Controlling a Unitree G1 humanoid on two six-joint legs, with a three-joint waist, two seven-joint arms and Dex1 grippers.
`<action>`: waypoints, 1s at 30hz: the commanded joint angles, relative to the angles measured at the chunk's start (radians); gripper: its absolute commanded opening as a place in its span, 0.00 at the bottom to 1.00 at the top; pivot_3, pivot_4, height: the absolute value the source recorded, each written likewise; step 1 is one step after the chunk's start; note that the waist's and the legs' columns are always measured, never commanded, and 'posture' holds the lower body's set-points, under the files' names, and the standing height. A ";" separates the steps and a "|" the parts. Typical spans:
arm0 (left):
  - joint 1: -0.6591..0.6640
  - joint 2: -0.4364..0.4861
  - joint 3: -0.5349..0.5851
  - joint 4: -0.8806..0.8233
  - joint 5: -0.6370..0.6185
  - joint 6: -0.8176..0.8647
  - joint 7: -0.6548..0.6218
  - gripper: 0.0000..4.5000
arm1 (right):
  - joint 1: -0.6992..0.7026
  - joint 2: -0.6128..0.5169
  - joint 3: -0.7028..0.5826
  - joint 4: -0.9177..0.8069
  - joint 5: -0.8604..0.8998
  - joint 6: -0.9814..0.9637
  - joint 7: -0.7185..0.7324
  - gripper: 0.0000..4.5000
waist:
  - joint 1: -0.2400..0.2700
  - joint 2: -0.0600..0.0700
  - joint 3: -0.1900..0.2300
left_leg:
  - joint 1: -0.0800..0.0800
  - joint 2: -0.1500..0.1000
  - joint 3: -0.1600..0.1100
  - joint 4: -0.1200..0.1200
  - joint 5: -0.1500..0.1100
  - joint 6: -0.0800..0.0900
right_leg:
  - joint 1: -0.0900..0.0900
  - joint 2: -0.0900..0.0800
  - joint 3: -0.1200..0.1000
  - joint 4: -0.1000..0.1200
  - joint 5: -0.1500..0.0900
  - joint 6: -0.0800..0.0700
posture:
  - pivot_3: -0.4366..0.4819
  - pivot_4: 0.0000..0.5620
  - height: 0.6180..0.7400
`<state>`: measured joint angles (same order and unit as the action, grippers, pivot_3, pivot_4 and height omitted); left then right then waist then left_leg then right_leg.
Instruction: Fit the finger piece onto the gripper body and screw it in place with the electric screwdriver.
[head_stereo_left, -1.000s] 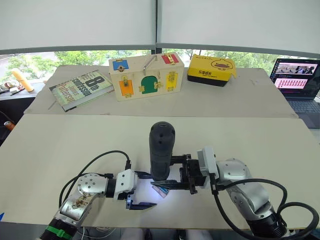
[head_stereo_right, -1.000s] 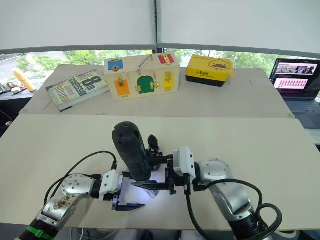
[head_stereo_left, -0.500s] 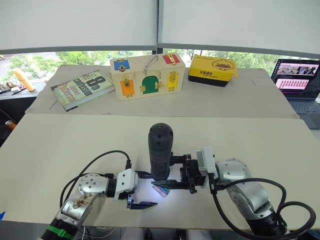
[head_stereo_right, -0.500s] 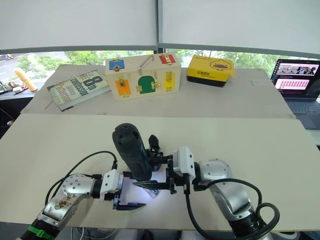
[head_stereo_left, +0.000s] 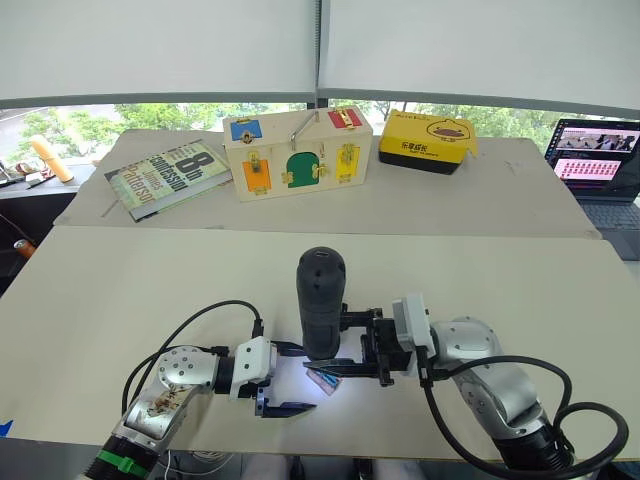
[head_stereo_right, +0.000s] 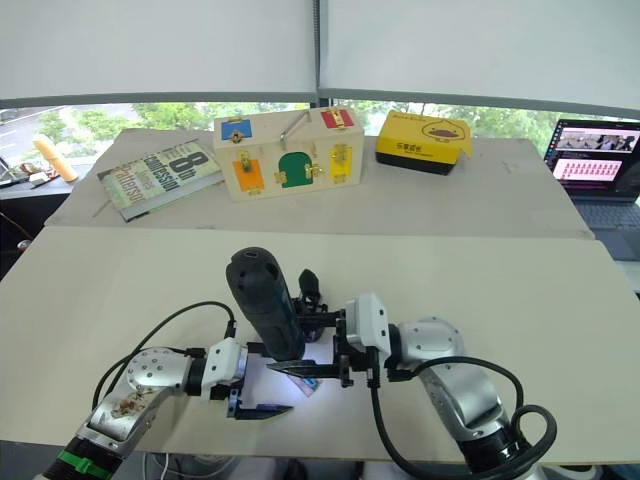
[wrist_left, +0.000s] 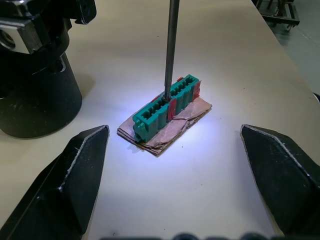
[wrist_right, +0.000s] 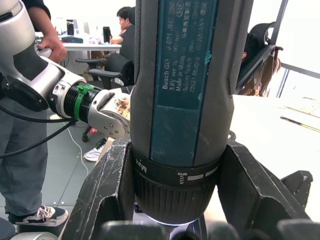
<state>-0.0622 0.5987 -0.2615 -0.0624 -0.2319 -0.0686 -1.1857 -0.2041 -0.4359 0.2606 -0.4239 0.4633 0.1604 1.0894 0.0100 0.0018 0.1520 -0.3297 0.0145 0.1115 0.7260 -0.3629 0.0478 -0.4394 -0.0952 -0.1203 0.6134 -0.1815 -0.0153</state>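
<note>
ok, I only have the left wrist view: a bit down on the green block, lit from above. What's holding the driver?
Observer: The right gripper is shut on the electric screwdriver, one finger on each side of its lower barrel.
Operator: Driver attitude?
Observer: Roughly upright in the head views, rounded end up.
Operator: Anything on the far table?
Observer: A wooden latch box, with a book on its left and a yellow box on its right.
</note>
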 joint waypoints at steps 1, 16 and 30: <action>0.015 0.000 -0.021 0.042 0.035 0.006 0.014 0.99 | -0.002 -0.003 -0.018 -0.020 0.012 -0.032 0.003 0.42 | 0.000 0.000 0.000 | 0.000 0.000 0.000 0.000 0.000 0.000 | 0.000 0.000 0.000 0.000 0.000 0.000 | 0.48 0.27 1.00; 0.013 -0.002 -0.021 0.046 0.035 0.008 0.018 0.99 | -0.002 -0.012 -0.009 -0.010 0.005 -0.021 0.005 0.42 | 0.001 0.000 0.000 | 0.000 0.000 -0.001 0.000 0.000 0.000 | 0.000 -0.001 0.000 0.000 0.000 0.000 | 0.48 0.27 1.00; 0.010 -0.001 0.002 0.019 -0.008 0.024 0.005 0.99 | -0.028 0.013 -0.033 -0.027 0.054 -0.016 -0.006 0.42 | 0.001 0.000 0.000 | 0.000 0.000 -0.001 0.000 0.000 0.001 | 0.000 -0.002 0.000 0.000 0.000 0.000 | 0.48 0.27 1.00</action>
<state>-0.0639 0.5948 -0.2592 -0.0654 -0.2394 -0.0639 -1.1843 -0.2124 -0.4383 0.2591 -0.4206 0.4679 0.1611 1.0844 0.0113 0.0020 0.1518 -0.3295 0.0146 0.1104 0.7260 -0.3632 0.0484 -0.4394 -0.0969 -0.1207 0.6134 -0.1814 -0.0154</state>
